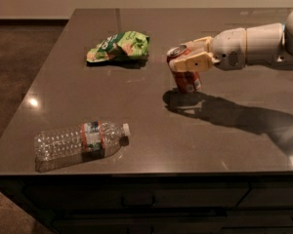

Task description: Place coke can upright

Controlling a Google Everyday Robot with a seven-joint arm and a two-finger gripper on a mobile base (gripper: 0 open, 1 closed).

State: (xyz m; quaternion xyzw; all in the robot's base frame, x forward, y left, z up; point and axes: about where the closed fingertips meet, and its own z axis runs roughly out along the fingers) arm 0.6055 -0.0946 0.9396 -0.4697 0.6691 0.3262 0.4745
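Note:
The coke can [187, 81] is a small red-orange can with a silver top. It is nearly upright, leaning slightly, at the middle of the dark table [151, 130], with its base at or just above the surface. My gripper [185, 61] comes in from the right on a cream-coloured arm and is shut on the can's upper part, one finger [195, 61] across its front. The can's shadow lies right below it.
A green crumpled chip bag [119, 46] lies at the back left of the can. A clear plastic water bottle [80, 139] with a red label lies on its side near the front left edge. The arm's shadow stretches right across the table.

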